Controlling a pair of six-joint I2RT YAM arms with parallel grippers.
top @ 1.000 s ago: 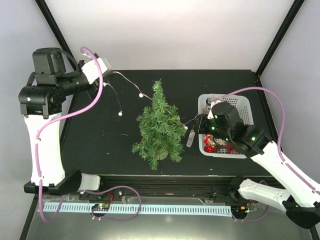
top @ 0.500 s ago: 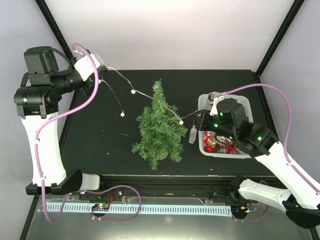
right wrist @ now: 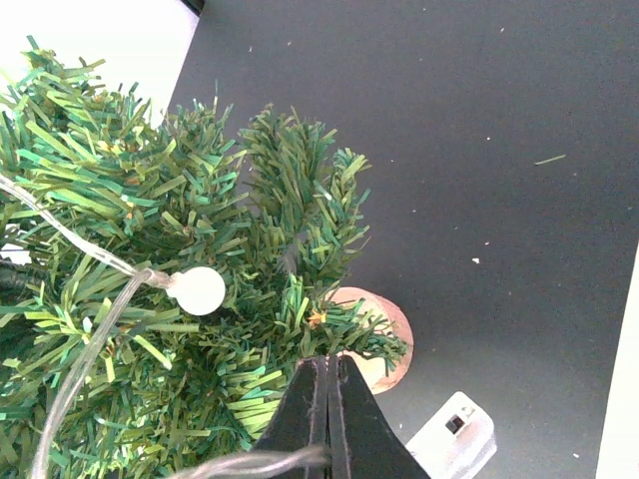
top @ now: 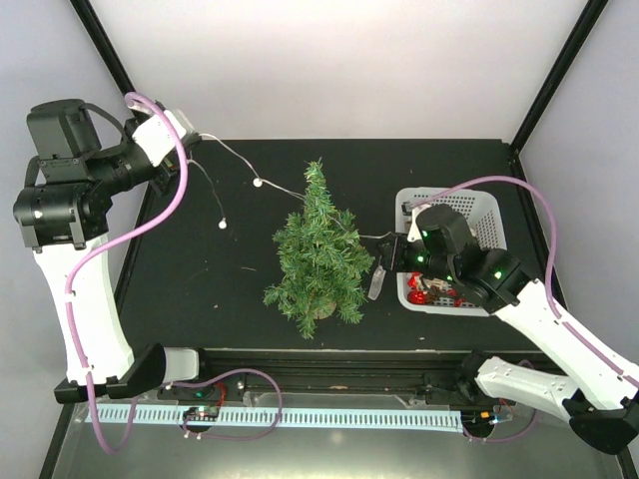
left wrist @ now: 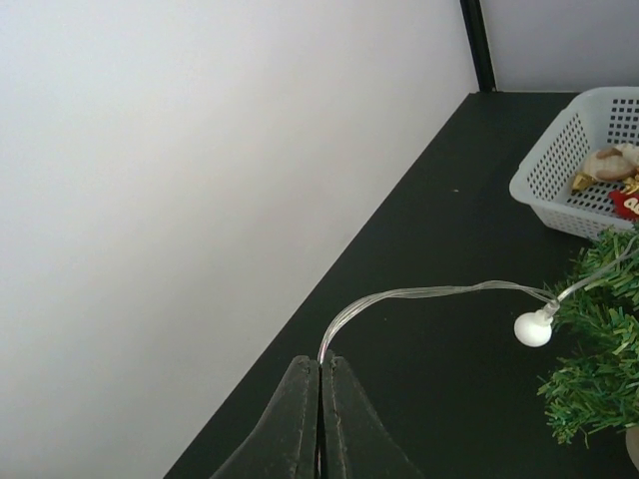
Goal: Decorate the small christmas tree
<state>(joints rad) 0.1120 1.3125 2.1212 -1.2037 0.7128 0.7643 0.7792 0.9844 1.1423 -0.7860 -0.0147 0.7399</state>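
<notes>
The small christmas tree stands upright at the middle of the black table, on its round brown base. A clear light string with white bulbs runs from my left gripper across to the treetop. That gripper is shut on the wire, raised at the table's far left; one bulb hangs beside the branches. At the tree's right side, my right gripper is shut on the string's other end. A bulb lies among the needles, and the clear battery box dangles below.
A white basket with red and gold ornaments sits right of the tree, under my right arm. In the left wrist view the basket appears at the top right. One loose strand with a bulb hangs left of the tree.
My left gripper has moved left and up, drawing the string and its bulbs leftward. The right gripper has shifted slightly toward the tree.
</notes>
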